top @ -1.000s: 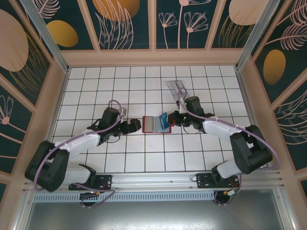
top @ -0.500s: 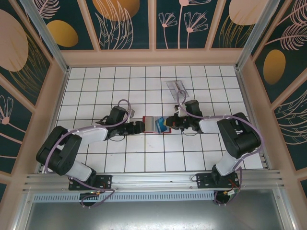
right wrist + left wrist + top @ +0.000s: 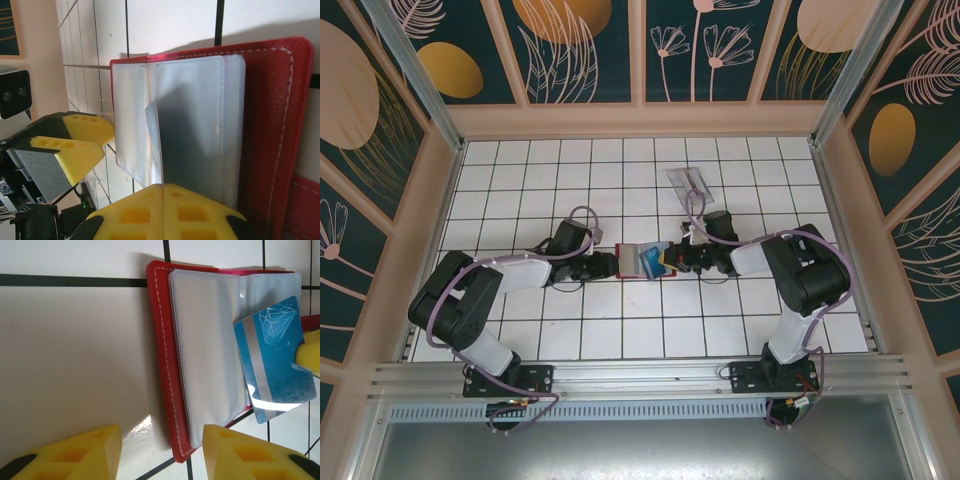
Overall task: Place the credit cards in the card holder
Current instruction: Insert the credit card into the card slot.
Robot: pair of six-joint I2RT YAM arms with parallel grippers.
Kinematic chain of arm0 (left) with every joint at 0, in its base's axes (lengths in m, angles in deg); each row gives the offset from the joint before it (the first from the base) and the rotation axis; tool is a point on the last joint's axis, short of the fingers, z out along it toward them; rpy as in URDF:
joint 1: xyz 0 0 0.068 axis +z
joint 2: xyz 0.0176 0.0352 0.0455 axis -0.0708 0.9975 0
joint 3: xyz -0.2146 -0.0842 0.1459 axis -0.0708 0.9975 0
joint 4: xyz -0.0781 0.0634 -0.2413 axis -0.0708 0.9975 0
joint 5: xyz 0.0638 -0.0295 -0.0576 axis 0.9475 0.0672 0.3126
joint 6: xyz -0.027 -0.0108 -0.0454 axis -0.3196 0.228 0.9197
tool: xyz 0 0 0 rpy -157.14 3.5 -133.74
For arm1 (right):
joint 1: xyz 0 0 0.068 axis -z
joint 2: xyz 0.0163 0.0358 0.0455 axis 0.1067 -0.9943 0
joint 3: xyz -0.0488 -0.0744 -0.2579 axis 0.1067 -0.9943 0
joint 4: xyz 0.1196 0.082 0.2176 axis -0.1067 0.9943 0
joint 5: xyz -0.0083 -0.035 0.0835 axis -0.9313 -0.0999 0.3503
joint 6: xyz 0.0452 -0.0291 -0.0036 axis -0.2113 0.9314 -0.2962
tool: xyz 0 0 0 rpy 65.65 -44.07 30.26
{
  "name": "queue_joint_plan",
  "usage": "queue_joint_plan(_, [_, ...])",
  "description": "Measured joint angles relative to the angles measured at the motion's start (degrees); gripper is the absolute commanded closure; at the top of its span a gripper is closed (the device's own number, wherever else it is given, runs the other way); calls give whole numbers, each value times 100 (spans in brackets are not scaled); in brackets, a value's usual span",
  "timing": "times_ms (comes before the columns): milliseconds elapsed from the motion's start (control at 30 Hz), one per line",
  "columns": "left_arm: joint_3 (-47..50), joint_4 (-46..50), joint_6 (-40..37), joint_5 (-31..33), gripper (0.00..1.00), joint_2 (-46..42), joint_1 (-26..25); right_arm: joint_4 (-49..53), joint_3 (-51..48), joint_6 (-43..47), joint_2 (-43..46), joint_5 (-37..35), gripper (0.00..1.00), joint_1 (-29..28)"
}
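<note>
Right gripper [image 3: 163, 194] pinches card [image 3: 272, 360] (apparently) over card holder [image 3: 161, 340].

Open red card holder [image 3: 630, 259] lies flat between the two grippers' jaws. Left gripper [image 3: 609, 265] stands at its left edge. Teal-blue card [image 3: 652, 263] sits tilted at the right gripper [image 3: 669, 260] jaw tips, over the holder's right half.

blue card [image 3: 274, 372] overlapping open red wallet [image 3: 165, 365].

I see the card holder [image 3: 162, 365] red, white-stitched, with cloudy grey pockets. The credit card [image 3: 272, 370] is teal-blue with a silver stripe and a white diamond outline. The fingers [image 3: 240, 450] of the left gripper [image 3: 161, 440] are yellow; the table [image 3: 620, 330] is white, black-gridded.
</note>
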Motion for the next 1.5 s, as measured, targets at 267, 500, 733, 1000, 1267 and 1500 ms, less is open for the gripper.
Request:
queue_joint_plan(267, [-61,63,7,120,62,70,0,-9,87,-68,-7,-195,100,-46])
queue_joint_plan(500, [-35,20,90,155,67,83,0,-22,310,-83,-131,-529,100,-350])
queue_joint_plan(733, [7,-35,129,221,71,85,0,-304,295,-221,-221,-688,100,-459])
queue_joint_plan(1000, [28,-76,131,221,71,85,0,-925,-28,-492,-221,-1010,100,-463])
queue_joint_plan(1267, [76,-164,177,221,72,79,2,-1593,-328,-955,-221,-1611,100,-824])
queue_joint_plan(1500, [232,-442,302,221,76,57,9,-1943,-470,-1268,-197,-2166,100,-1235])
